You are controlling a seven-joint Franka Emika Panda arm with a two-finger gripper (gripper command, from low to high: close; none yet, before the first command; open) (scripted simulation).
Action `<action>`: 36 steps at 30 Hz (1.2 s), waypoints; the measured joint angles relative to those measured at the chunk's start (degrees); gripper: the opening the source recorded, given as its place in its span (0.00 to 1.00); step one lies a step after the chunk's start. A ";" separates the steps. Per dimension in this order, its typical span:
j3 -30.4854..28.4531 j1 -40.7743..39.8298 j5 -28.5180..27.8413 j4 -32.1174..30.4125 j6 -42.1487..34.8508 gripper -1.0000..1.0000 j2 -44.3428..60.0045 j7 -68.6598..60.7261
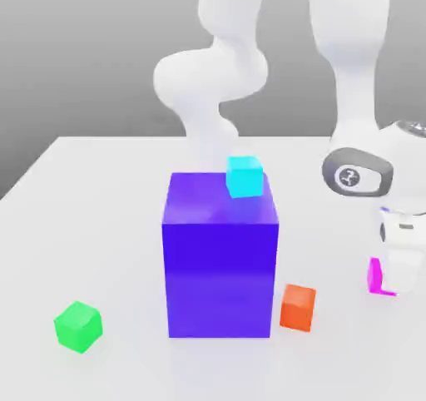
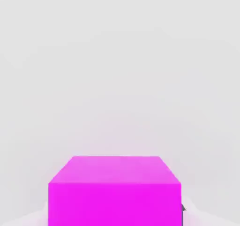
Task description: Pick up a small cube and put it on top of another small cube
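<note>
Pincer (image 1: 398,287) pinches the magenta cube (image 1: 376,276) at worktop (image 1: 100,183) level; carrying it toward eight o'clock onto the green cube (image 1: 78,326) remains.

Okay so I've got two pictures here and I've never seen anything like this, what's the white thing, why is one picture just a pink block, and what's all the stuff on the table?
The white thing is a robot arm in a computer simulation. The exterior view looks at the whole table from off the arm; the hand view comes from a camera on the arm's hand. The hand is down at the exterior view's right, and its gripper is shut on the pink cube, which looms close in the hand view. On the table stand a big purple-blue block with a cyan cube on top, an orange cube beside it, and a green cube off alone.
</note>
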 joint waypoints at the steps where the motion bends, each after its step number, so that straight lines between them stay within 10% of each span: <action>1: 1.32 -1.10 1.01 -0.25 -0.78 0.00 -1.04 -0.77; 9: 10.45 -7.97 13.85 -2.53 -9.38 0.00 -12.78 -11.11; 28: -16.54 -56.42 21.58 3.43 -20.78 0.00 -20.54 0.26; 35: -12.91 -62.70 24.77 2.00 -11.30 0.00 -10.39 2.23; 36: -12.81 -62.72 24.89 2.06 -9.81 1.00 -8.82 2.16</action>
